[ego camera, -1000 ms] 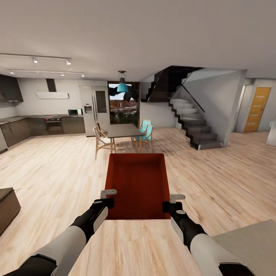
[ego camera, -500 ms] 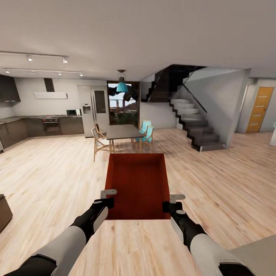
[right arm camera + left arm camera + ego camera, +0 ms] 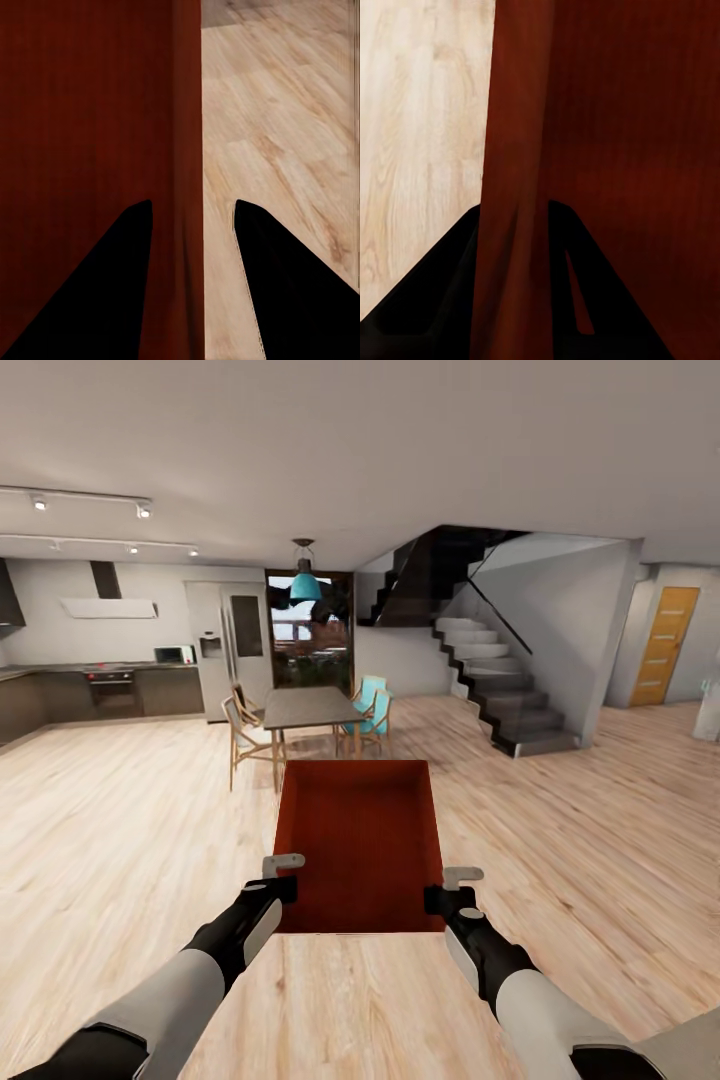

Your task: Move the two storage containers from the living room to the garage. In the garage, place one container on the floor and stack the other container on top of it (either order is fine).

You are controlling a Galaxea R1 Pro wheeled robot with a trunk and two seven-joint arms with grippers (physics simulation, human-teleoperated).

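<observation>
One red-orange open-top storage container hangs in front of me above the light wood plank floor. My left gripper is shut on its left wall near the near corner. My right gripper is shut on its right wall. In the left wrist view the container's wall runs between the two dark fingers. In the right wrist view the wall likewise sits between the fingers. The container's inside looks empty.
A dining table with wooden and turquoise chairs stands straight ahead. A kitchen with a fridge lines the back left wall. A dark staircase rises at right, with an orange door beyond it. Open plank floor lies on both sides.
The whole view has shifted: the kitchen and table slid left and the dark furniture at the lower left left the picture, so the camera turned. Both grippers and the container kept their places in the view.
</observation>
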